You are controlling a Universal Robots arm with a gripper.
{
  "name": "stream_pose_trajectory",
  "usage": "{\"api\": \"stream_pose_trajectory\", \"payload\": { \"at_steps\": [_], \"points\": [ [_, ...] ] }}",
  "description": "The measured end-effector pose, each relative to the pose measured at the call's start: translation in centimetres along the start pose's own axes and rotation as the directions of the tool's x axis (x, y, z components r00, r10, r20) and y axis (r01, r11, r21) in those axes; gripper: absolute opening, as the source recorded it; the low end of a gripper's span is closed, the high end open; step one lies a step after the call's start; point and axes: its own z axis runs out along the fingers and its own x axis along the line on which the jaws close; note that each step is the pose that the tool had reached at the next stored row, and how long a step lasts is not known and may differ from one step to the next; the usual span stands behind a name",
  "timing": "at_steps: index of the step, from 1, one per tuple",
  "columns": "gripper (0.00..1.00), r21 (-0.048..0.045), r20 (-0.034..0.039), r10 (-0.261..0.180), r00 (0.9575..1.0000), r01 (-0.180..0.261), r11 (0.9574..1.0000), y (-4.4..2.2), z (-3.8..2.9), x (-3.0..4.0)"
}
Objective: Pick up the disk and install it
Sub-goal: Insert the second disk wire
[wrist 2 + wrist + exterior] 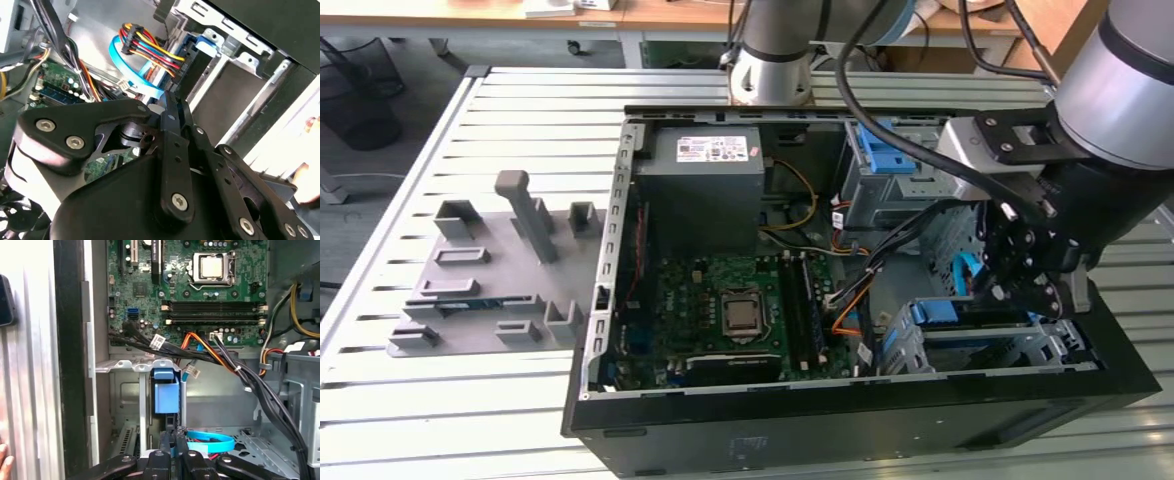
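Slatted metal counter point(480, 420). On it an open black computer case point(607, 300), lying on its side with the interior exposed.
Arm point(1147, 80), grey and smooth, reaches down into the case at the exterior view's right.
Boxy grey power supply point(707, 190) at the far end. Green motherboard point(200, 295) beside it, dense with sockets and slots.

Step in hand, as I judge it: the install. The pick-up looks done.
Drive cage point(125, 365), bare stamped sheet metal with rails.
The disk point(166, 392) stands edge-on in the cage, its glossy blue plastic carrier facing the first wrist view. The silver body is mostly hidden.
End effector point(174, 432), matt black linkage with bolt heads. Its fingers are drawn close and seem to pinch the disk's thin edge, though the contact itself is partly hidden.

Any further seating would call for a straight push along the rails, with no tilt.
Flat blue data cable point(210, 442) and a red-yellow-black power lead point(150, 50) hang just beside the cage. Both are snag risks.
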Motion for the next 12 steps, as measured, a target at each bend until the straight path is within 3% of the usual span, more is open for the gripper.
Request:
{"api": "stream_pose_trajectory", "payload": {
  "at_steps": [4,5,6,10,12],
  "points": [
    [0.16,-0.0025,0.0544,0.004,0.9985,-0.004,1.0,0.0,0.1,0.01],
    [0.16,-0.0028,0.0605,0.005,0.9982,-0.005,1.0,0.01,0.18,0.02],
    [0.16,-0.0029,0.0605,0.005,0.9982,-0.005,1.0,0.01,0.22,0.02],
    [0.16,-0.0023,0.0369,0.003,0.9993,-0.003,1.0,0.01,0.26,0.2],
    [0.16,-0.0022,0.036,0.003,0.9993,-0.003,1.0,0.01,0.29,0.26]
  ]
}}
